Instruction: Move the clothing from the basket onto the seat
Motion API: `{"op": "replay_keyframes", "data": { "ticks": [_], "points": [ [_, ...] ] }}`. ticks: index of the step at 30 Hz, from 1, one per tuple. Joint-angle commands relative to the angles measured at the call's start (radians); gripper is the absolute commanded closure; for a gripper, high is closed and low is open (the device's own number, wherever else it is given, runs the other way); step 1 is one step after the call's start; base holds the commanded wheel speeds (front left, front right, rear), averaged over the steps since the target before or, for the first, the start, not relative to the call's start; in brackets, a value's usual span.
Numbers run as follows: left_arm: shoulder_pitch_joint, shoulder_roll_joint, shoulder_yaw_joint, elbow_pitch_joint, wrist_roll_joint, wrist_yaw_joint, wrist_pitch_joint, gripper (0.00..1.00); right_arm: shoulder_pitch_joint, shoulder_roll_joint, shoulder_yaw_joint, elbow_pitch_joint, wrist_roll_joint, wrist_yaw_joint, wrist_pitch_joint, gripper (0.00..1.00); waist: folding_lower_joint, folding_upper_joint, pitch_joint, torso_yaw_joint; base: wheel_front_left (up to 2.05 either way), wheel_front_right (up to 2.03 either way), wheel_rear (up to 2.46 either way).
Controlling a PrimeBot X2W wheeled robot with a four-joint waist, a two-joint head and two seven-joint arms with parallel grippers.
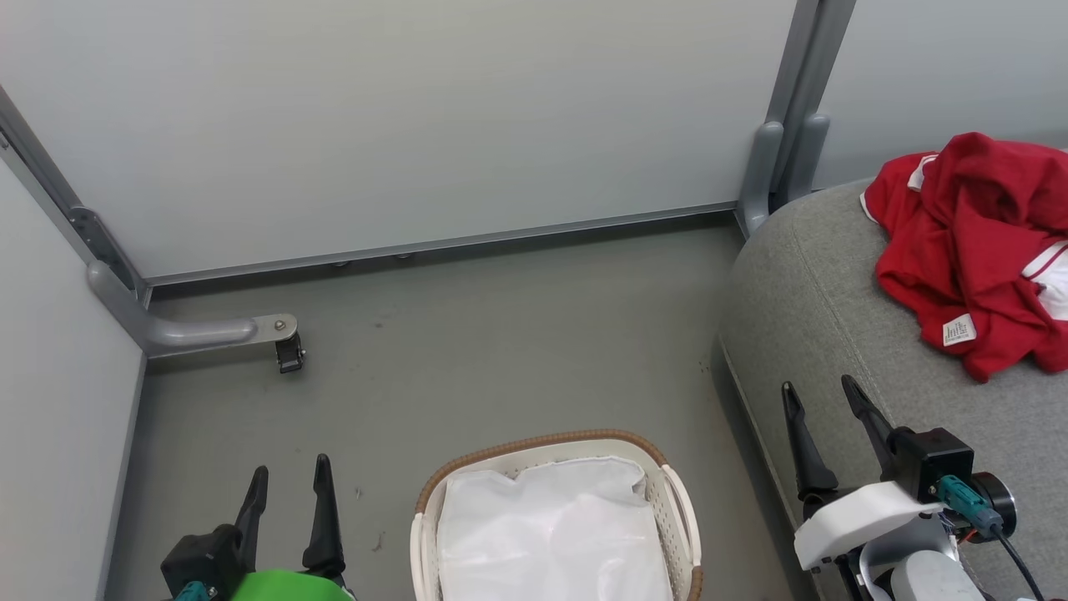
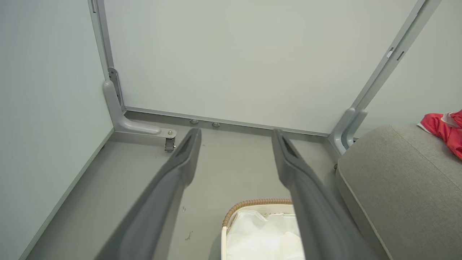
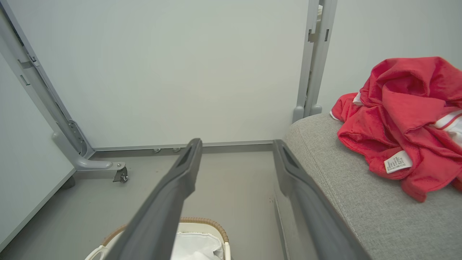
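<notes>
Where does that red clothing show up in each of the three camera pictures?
Head view: clothing at the right edge, upper half.
Left wrist view: clothing as a red corner at the right edge, mid-height.
Right wrist view: clothing large, upper right.
Shared landmark: the grey seat under it.

The clothing [image 1: 972,250] lies in one crumpled red heap with white stripes and panels on the seat [image 1: 818,309], at the far right; a small white label [image 1: 959,330] shows at its near edge. The seat is a large grey fabric cushion with rounded edges and a stitched seam along its left side. The basket [image 1: 534,444], small, oval, white plastic with perforated sides and a brown woven rim, stands upright on the floor [image 1: 467,351] near the middle, just left of the seat and apart from it, lined with a white sheet [image 1: 551,534]
</notes>
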Motion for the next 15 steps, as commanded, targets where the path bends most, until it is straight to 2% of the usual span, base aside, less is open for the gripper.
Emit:
{"op": "replay_keyframes", "data": {
  "ticks": [1, 8, 9, 12, 15],
  "points": [
    [0.003, -0.001, -0.002, 0.005, 0.005, 0.003, -0.001, 0.00, 0.014, -0.003, 0.000, 0.001, -0.003, -0.001, -0.005, 0.00, 0.0001, 0.0000, 0.000, 0.001, 0.00, 0.00, 0.00],
    [-0.009, -0.001, -0.005, 0.012, -0.008, 0.010, 0.000, 0.00, 0.010, -0.003, 0.000, 0.000, -0.006, -0.001, -0.005, 0.00, 0.0001, 0.0000, 0.002, 0.008, 0.00, 0.00, 0.00],
    [-0.003, -0.001, -0.006, 0.013, -0.008, 0.005, 0.000, 1.00, 0.001, 0.000, 0.001, 0.001, -0.004, 0.000, 0.000, 1.00, 0.0001, 0.0000, 0.002, 0.008, 0.00, 0.00, 0.00],
    [0.002, -0.001, -0.008, 0.037, -0.011, 0.005, 0.001, 1.00, 0.010, 0.004, 0.002, 0.023, -0.002, 0.000, 0.003, 1.00, 0.0001, 0.0000, 0.003, 0.009, 0.00, 0.00, 0.00],
    [-0.006, -0.001, 0.000, 0.043, -0.054, 0.003, 0.016, 1.00, 0.009, 0.005, -0.006, 0.030, 0.047, 0.000, 0.018, 1.00, 0.0001, 0.0000, 0.003, 0.008, 0.00, 0.00, 0.00]
  ]
}}
